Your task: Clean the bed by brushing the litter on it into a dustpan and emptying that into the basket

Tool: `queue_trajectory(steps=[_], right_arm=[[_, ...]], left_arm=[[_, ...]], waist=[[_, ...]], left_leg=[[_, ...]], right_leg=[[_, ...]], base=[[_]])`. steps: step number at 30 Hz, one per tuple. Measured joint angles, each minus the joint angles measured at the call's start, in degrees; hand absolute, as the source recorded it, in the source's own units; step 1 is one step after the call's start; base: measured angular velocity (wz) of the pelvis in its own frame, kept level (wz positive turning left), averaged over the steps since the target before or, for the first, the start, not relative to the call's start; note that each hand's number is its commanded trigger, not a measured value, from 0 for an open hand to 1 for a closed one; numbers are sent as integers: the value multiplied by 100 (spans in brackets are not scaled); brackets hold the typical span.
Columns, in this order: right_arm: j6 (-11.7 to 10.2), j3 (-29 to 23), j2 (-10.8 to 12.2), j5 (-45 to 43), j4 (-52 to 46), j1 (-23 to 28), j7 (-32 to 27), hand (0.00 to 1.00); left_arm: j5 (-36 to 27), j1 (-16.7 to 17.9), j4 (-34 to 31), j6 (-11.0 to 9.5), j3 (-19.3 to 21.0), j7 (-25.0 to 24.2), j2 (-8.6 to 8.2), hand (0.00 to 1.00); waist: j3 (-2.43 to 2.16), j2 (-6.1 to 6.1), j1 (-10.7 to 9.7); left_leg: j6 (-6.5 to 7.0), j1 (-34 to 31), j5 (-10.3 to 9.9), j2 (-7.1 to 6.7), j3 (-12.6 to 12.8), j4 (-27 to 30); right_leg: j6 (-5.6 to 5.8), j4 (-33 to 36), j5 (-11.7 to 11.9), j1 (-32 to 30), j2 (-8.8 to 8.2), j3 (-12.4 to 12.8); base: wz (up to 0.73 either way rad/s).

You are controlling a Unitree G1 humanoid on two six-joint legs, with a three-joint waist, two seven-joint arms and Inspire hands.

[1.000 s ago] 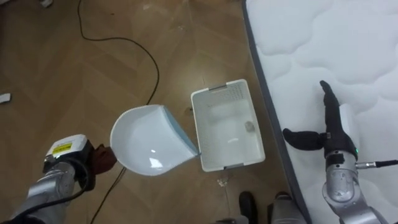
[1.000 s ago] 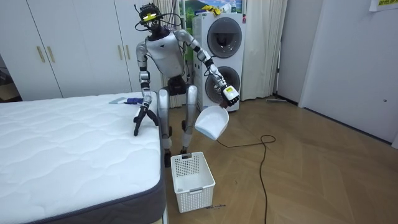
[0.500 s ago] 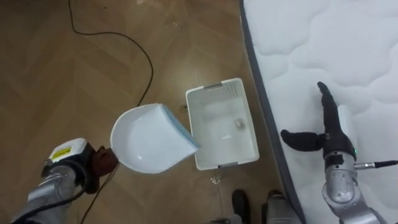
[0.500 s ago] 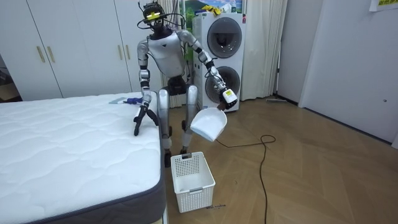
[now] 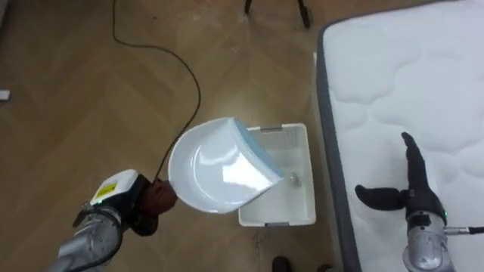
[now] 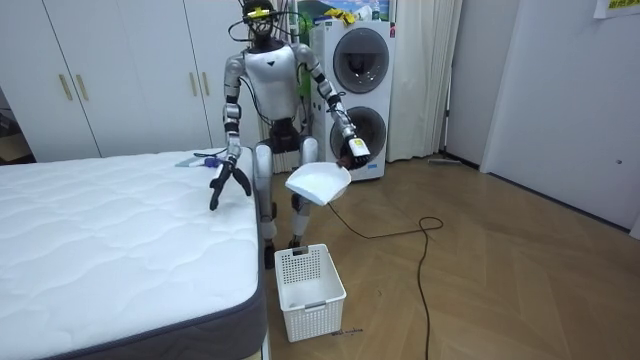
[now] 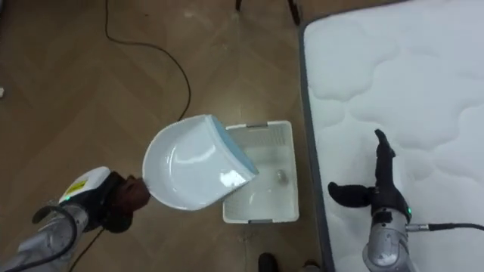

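Note:
My left hand (image 5: pixel 140 208) is shut on the handle of a white dustpan (image 5: pixel 219 166) with a pale blue lip. The pan hangs roughly level, its lip over the far left part of a white plastic basket (image 5: pixel 300 208) on the floor. A small pale scrap (image 5: pixel 293 180) lies in the basket. My right hand (image 5: pixel 412 198) is open, fingers straight and thumb spread, above the white quilted mattress (image 5: pixel 401 75) near its edge. In the room view I stand upright beside the bed (image 6: pixel 110 240), behind the basket (image 6: pixel 310 290), with the dustpan (image 6: pixel 318 183) at waist height.
A dark cable (image 5: pixel 181 68) runs over the wooden floor left of the basket. Stacked washing machines (image 6: pixel 360 70) and white wardrobes (image 6: pixel 120 70) stand behind me. A small blue item (image 6: pixel 205 160) lies on the bed's far corner.
I have straightened up, so the eye views shifted. The dustpan levelled out and moved over the basket. My right hand lifted off the mattress.

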Motion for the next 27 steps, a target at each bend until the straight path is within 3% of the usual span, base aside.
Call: queue_trajectory(steps=[2, 3, 7, 8, 9, 10, 12, 15, 19, 23, 27], right_arm=[[0, -1, -9, 17, -10, 53, 47, 0], [0, 0, -5, 22, -84, 159, 68, 0], [0, 0, 7, 154, -385, 331, 159, 0], [0, -16, 7, 197, -488, 368, 162, 0], [1, -20, 13, 249, -549, 402, 162, 0], [5, -24, 32, 257, -559, 409, 162, 0], [16, -101, 68, 258, -687, 466, 163, 0], [42, -241, 73, 270, -921, 512, 162, 0], [176, -240, 80, 277, -943, 522, 158, 0], [282, -238, 186, 328, -931, 518, 159, 0], [312, -227, 309, 320, -975, 507, 241, 0]], left_arm=[[21, 98, -167, -41, 127, -20, -50, 100], [49, 138, -287, -75, 169, -22, -52, 100], [42, 221, -419, -183, 394, -22, -196, 100], [40, 234, -441, -229, 416, -26, -237, 100], [29, 285, -544, -253, 447, -44, -272, 100], [26, 321, -616, -277, 488, -59, -292, 100], [18, 375, -814, -353, 536, -87, -355, 100], [-136, 375, -1031, -507, 539, -253, -428, 100], [-140, 378, -1032, -536, 540, -417, -467, 100], [-179, 389, -1105, -536, 559, -441, -508, 100], [-367, 381, -1139, -541, 614, -450, -600, 100]], waist=[[-36, -63, 65], [-69, -160, 145], [-104, -310, 240], [-100, -314, 233], [-108, -302, 184], [-108, -311, 145], [-108, -347, 77], [-104, -346, 99], [-91, -366, 90], [-49, -434, 87], [-61, -491, 89]], left_leg=[[121, 198, -83, 40, 5, 1], [127, 318, -113, 52, 27, -5], [267, 665, -229, 167, 198, -17], [400, 773, -275, 216, 244, -21], [742, 852, -293, 279, 264, -21], [847, 883, -299, 296, 275, -20], [877, 947, -327, 342, 388, -22], [921, 1066, -424, 442, 854, -53], [947, 1258, -534, 558, 1366, -168], [967, 1401, -678, 718, 2043, -212], [1005, 1420, -815, 814, 2902, -241]], right_leg=[[5, -67, 3, 155, 75, 62], [9, -80, 5, 246, 121, 181], [9, -223, 67, 560, 319, 486], [6, -295, 107, 672, 397, 558], [-4, -363, 130, 772, 478, 573], [-7, -377, 136, 808, 503, 581], [-4, -386, 164, 844, 510, 603], [28, -380, 249, 791, 552, 780], [37, -366, 348, 777, 576, 765], [3, -352, 524, 744, 623, 545], [1, 36, 501, 493, 457, 79]], base=[[-26], [-37], [-43], [-41], [-35], [-22], [-26], [-74], [-80], [-86], [-89]])
